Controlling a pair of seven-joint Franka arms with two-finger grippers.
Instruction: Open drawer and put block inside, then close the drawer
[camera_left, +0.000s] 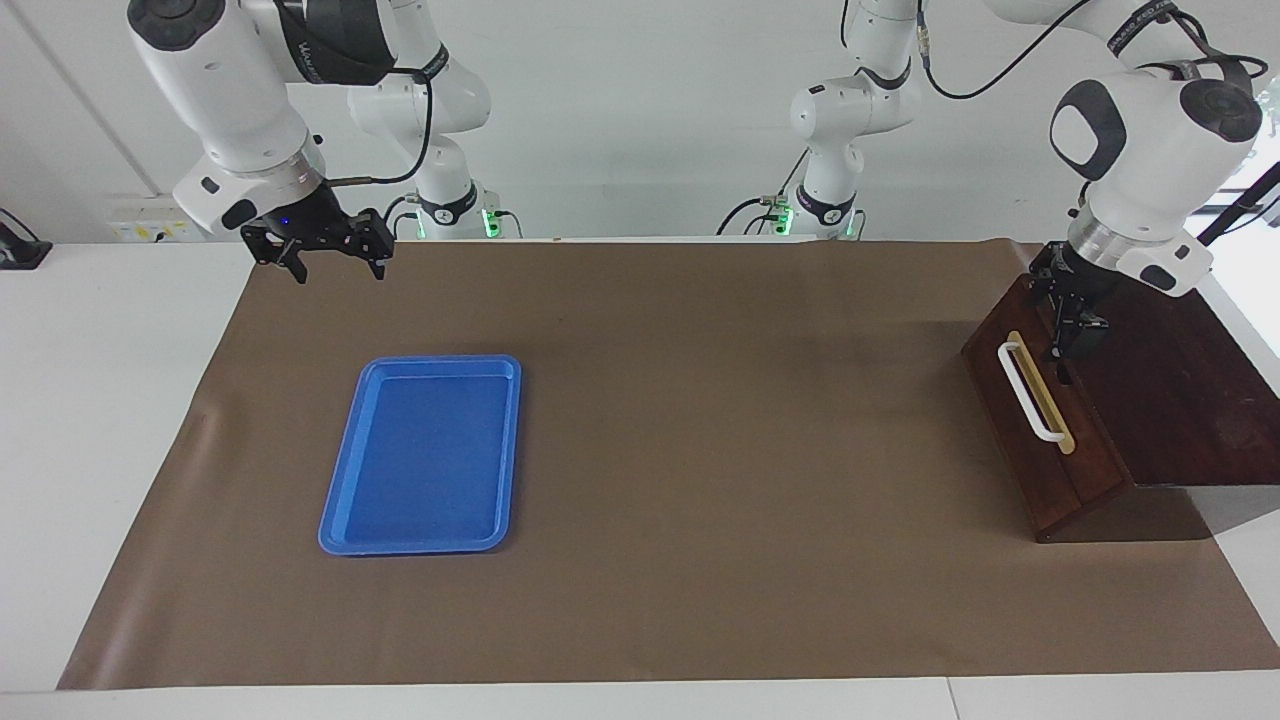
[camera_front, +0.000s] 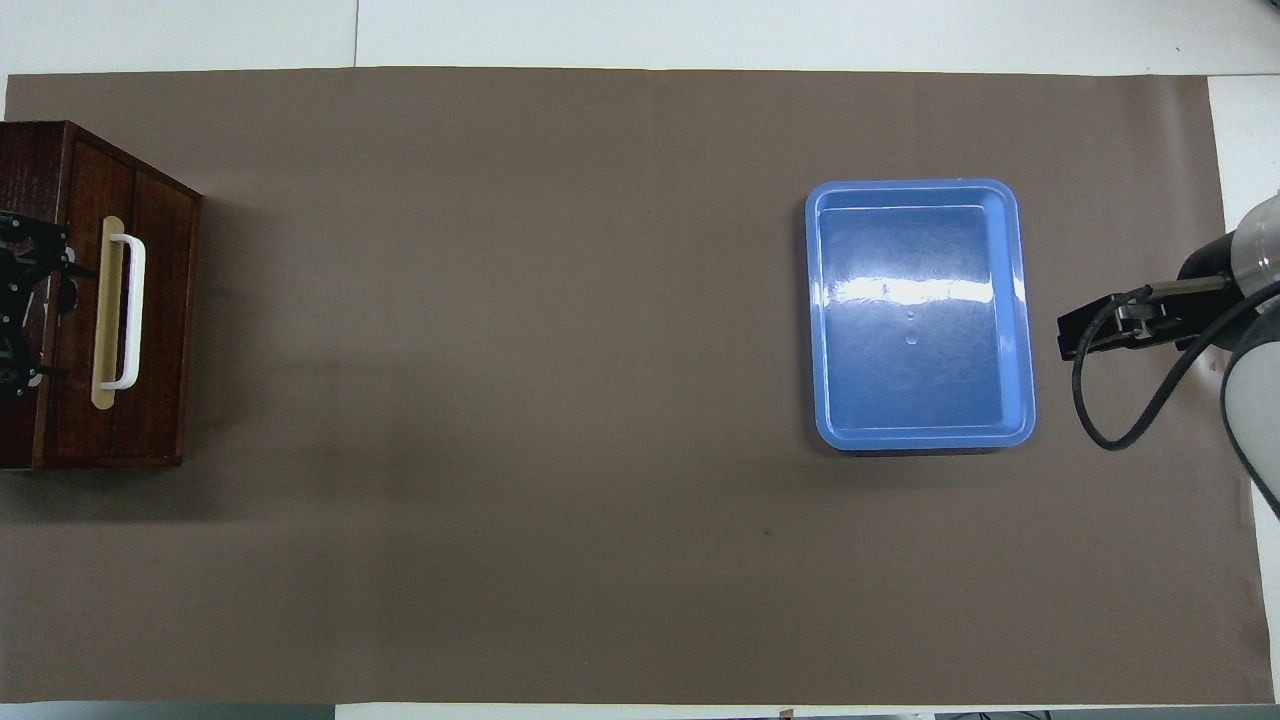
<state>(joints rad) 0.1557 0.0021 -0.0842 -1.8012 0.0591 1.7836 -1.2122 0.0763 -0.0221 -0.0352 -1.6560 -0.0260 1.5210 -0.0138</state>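
The dark reddish-brown drawer (camera_left: 1085, 470) (camera_front: 160, 300) stands pushed in at the left arm's end of the table, its white bar handle (camera_left: 1030, 405) (camera_front: 128, 310) free. My left gripper (camera_left: 1068, 330) (camera_front: 20, 300) hangs open over the cabinet top just beside the handle, touching nothing. My right gripper (camera_left: 338, 270) (camera_front: 1085, 340) waits open and holds nothing, in the air over the mat's edge at the right arm's end. The block is out of view.
A flat blue tray (camera_left: 420, 455) (camera_front: 920, 315) with nothing in it lies on the brown mat (camera_left: 700, 450) toward the right arm's end. The dark wooden cabinet (camera_left: 1180, 400) that holds the drawer sits at the mat's edge.
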